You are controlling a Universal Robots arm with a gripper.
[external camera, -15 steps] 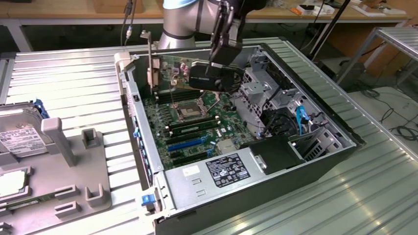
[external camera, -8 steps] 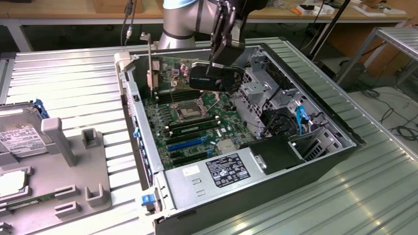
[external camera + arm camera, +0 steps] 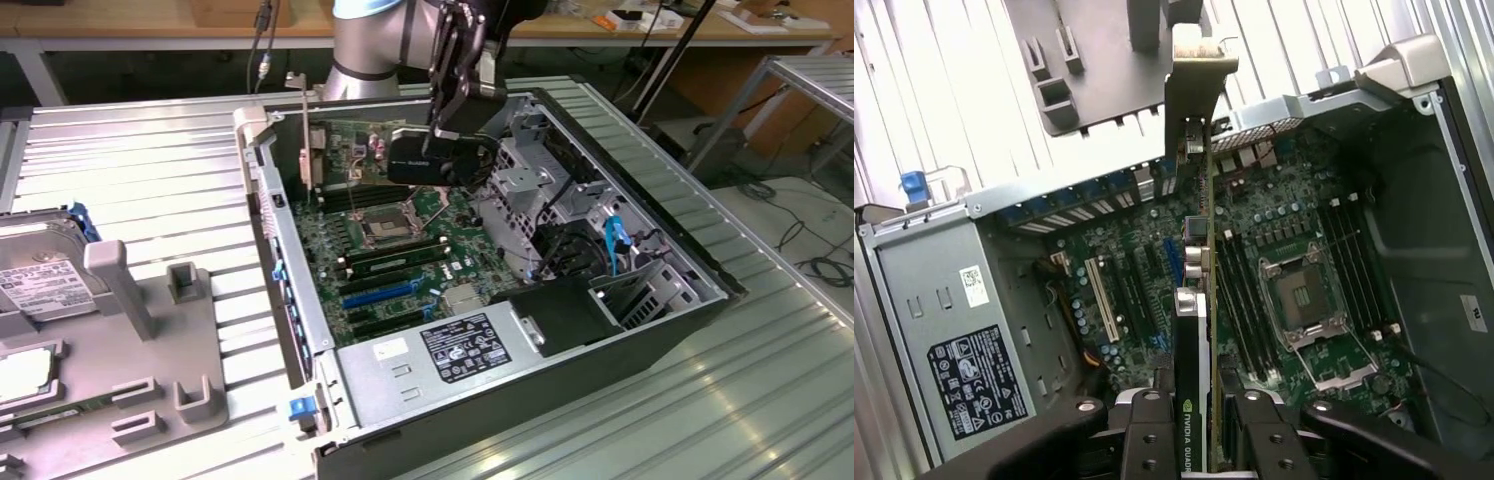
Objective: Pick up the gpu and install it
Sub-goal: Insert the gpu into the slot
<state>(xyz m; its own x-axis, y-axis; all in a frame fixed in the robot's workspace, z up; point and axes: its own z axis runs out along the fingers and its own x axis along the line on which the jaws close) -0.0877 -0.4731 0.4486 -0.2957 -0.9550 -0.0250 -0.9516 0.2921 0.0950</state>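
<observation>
The gpu (image 3: 424,160), a dark card with a silvery end bracket (image 3: 310,145), hangs on edge above the motherboard (image 3: 441,225) inside the open computer case. My gripper (image 3: 450,128) is shut on its top edge from above. In the wrist view the gpu (image 3: 1192,330) runs edge-on between my two fingers (image 3: 1149,435), and its bracket (image 3: 1199,70) reaches toward the case's rear wall. The card is over the slots beside the CPU socket (image 3: 1309,300); I cannot tell whether it touches a slot.
The power supply (image 3: 447,350) fills the near end of the case and a drive cage (image 3: 547,190) stands at the exterior view's right. A grey fixture tray (image 3: 147,330) with a hard drive (image 3: 40,280) lies at the left. The case sits on a ribbed metal table (image 3: 160,170).
</observation>
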